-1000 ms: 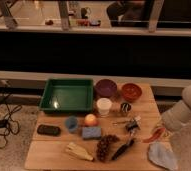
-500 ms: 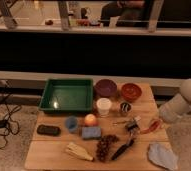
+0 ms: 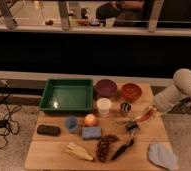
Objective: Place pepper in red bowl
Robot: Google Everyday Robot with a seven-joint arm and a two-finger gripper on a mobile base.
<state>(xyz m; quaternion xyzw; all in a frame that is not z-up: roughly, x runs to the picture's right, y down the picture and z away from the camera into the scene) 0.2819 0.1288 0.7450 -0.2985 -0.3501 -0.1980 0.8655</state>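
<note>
The pepper (image 3: 144,116) is a slim red-orange piece at the tip of my gripper (image 3: 149,114), which reaches in from the right on a white arm. The gripper is shut on the pepper and holds it well above the table's right side. The red bowl (image 3: 131,91) stands at the back right of the table, up and to the left of the gripper and apart from it. The purple bowl (image 3: 106,87) stands to its left.
A green tray (image 3: 66,95) is at the back left. A white cup (image 3: 104,106) and small metal cup (image 3: 125,107) stand below the bowls. An orange fruit (image 3: 90,119), blue sponge (image 3: 91,132), grapes (image 3: 105,146), black brush (image 3: 123,147), banana (image 3: 79,151) and grey cloth (image 3: 162,155) lie nearer the front.
The arm has swung back toward the red bowl. The pepper has moved with the gripper, away from the front.
</note>
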